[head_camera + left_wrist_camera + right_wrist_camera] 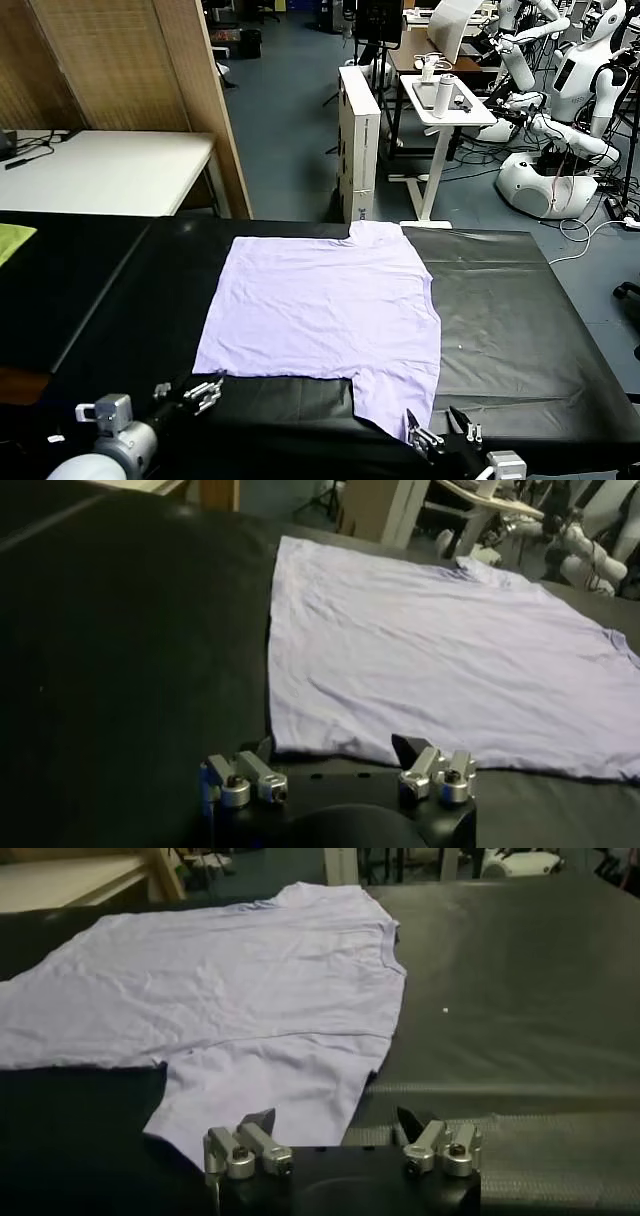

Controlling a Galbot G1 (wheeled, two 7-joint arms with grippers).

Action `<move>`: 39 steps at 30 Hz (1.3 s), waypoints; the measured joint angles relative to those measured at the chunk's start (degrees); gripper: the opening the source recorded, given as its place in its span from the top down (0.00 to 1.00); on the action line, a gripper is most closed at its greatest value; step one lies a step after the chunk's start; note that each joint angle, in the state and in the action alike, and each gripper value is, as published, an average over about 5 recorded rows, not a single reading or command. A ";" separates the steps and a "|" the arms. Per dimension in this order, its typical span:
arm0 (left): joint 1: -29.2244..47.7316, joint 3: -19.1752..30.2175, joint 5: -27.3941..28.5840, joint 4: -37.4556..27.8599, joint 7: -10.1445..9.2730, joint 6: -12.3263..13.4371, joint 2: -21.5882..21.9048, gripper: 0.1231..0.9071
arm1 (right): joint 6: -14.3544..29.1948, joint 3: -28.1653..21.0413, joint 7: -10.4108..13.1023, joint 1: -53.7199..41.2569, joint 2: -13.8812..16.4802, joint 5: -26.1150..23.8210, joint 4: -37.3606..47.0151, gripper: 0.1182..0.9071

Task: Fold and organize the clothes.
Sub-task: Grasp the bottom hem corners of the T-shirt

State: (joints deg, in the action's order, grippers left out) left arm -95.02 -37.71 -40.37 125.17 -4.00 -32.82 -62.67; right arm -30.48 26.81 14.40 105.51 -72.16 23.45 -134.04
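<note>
Bare black tabletop (500, 300) around flat T-shirt (325, 305)

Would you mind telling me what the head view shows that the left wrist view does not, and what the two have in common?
Only the head view shows the right claw, open by the near sleeve, the yellow-green cloth at the left edge, and the white table beyond. Only the left wrist view shows the left claw up close, its jaws open just short of the shirt's hem. Both share the lavender T-shirt lying flat on the black table, and the left claw.
</note>
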 joint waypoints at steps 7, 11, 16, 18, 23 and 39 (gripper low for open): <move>1.03 0.68 0.07 -1.11 -0.54 0.25 -0.70 0.00 | -0.24 -1.31 0.25 -0.77 -0.59 -0.09 0.48 0.01; 1.16 0.85 0.12 -1.95 -0.78 0.56 -0.95 0.00 | -0.29 -1.88 0.26 -0.71 -0.78 -0.18 0.76 0.13; 1.01 1.27 0.13 -2.64 -1.47 1.00 -1.26 0.16 | -0.22 -1.91 0.25 -0.62 -0.80 -0.19 1.03 0.32; 0.90 1.32 0.12 -2.61 -1.49 1.05 -1.37 0.31 | -0.16 -1.83 0.25 -0.69 -0.80 -0.19 1.20 0.35; 1.07 1.43 0.10 -2.63 -1.56 0.94 -1.46 0.68 | -0.06 -1.77 0.23 -0.31 -0.68 -0.14 0.95 0.66; -1.92 0.38 0.12 0.42 -3.19 0.92 -2.35 0.97 | -2.36 0.32 2.48 5.41 0.98 0.11 -4.36 0.97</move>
State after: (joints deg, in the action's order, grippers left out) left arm -96.94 -37.33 -40.25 125.59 -7.18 -31.90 -65.03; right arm -32.84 27.13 16.87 110.92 -71.18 23.56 -138.40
